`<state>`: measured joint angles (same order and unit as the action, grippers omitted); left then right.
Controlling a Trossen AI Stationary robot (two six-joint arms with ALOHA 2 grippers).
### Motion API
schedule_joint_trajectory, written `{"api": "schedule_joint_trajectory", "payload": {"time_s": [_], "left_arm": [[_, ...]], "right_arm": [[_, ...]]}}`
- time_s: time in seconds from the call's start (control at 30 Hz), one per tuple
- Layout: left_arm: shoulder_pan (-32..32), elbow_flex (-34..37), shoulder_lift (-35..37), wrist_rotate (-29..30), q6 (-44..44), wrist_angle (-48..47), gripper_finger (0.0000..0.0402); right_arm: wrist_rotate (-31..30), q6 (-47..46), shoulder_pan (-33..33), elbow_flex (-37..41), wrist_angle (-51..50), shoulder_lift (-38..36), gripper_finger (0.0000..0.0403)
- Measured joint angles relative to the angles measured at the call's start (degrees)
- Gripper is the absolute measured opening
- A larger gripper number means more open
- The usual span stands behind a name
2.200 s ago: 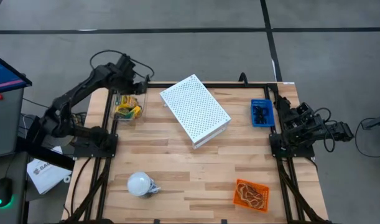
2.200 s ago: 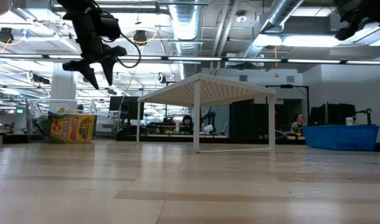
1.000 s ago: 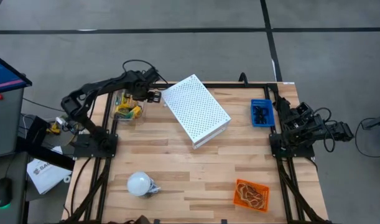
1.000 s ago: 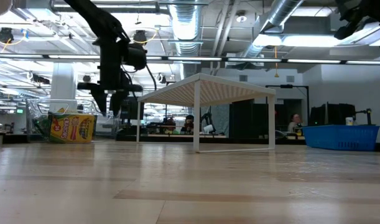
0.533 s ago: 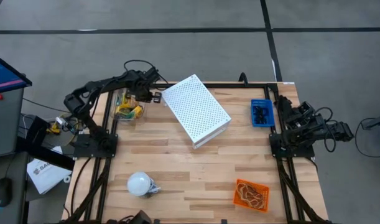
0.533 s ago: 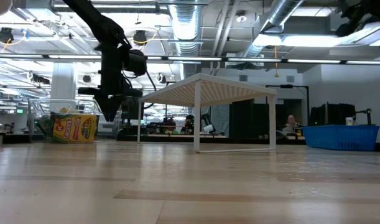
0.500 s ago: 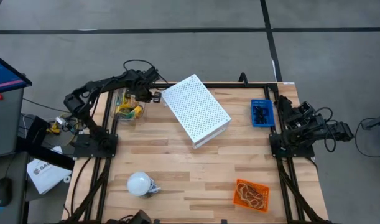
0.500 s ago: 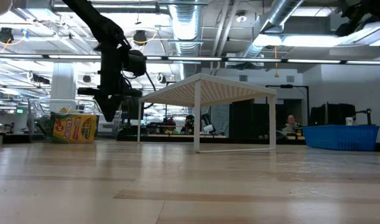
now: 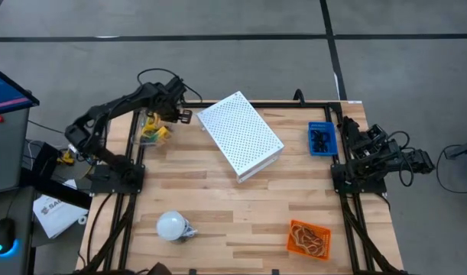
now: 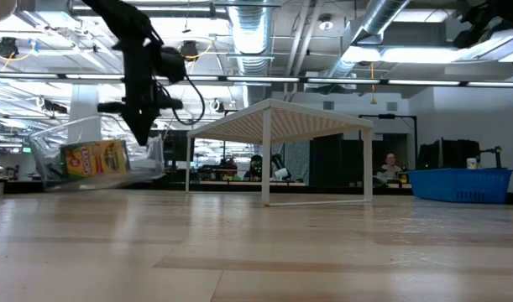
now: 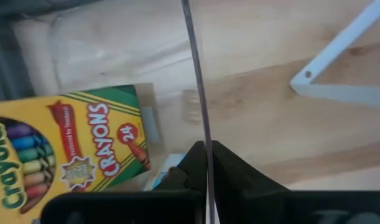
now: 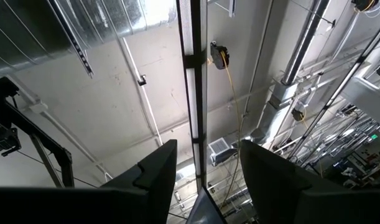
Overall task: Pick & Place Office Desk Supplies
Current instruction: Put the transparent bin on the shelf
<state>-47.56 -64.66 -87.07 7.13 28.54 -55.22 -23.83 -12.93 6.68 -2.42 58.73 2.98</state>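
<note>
A clear plastic bin [image 9: 151, 128] [image 10: 88, 159] with yellow-and-green crayon boxes [image 11: 65, 149] is at the table's far left. My left gripper [image 9: 176, 114] [image 11: 206, 146] is above its right side, pointing down and shut on its wall. The bin is tilted in the low view. Black rings lie in a blue basket [image 9: 320, 138]. Tan rubber bands lie in an orange basket [image 9: 308, 237]. My right gripper [image 12: 202, 149] is folded back over the table's right side [image 9: 416, 160], pointing up at the ceiling and open. My left gripper pinches the bin's thin clear wall [image 11: 196, 93] between its two fingers, at the upper edge of the side nearest the white shelf. The fingers come from above, pointing down, one inside the bin and one outside. The bin hangs tilted; whether its far side still touches the table I cannot tell.
A big white perforated shelf [image 9: 239, 135] [image 10: 277, 122] stands slantwise in the middle of the table, close to the right of the bin. A white bulb-like object [image 9: 172, 226] lies near the front left.
My left gripper has shut on the bin's wall, then risen and drawn slightly toward the table's left edge. The bin with the crayon boxes, which stood flat on the table, is now raised and tilted.
</note>
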Motion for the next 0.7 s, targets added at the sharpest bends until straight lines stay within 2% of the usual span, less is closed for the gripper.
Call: {"api": "schedule_joint_trajectory", "payload": {"time_s": [0.23, 0.5, 0.7], "left_arm": [[1.33, -0.02, 4.4, 1.37, -4.6, -1.91, 0.0001], [3.93, -0.44, 4.55, 2.2, -8.92, -4.89, 0.0001], [6.69, -7.22, 4.55, 7.22, -12.35, -12.02, 0.0]], "right_arm": [[0.0, -0.01, 0.0, 0.0, 0.0, 0.0, 0.0173], [-0.07, -0.15, 0.02, 0.0, 0.01, 0.0, 0.0173], [-0.09, -0.15, 0.02, 0.0, -0.32, 0.0, 0.0173]]}}
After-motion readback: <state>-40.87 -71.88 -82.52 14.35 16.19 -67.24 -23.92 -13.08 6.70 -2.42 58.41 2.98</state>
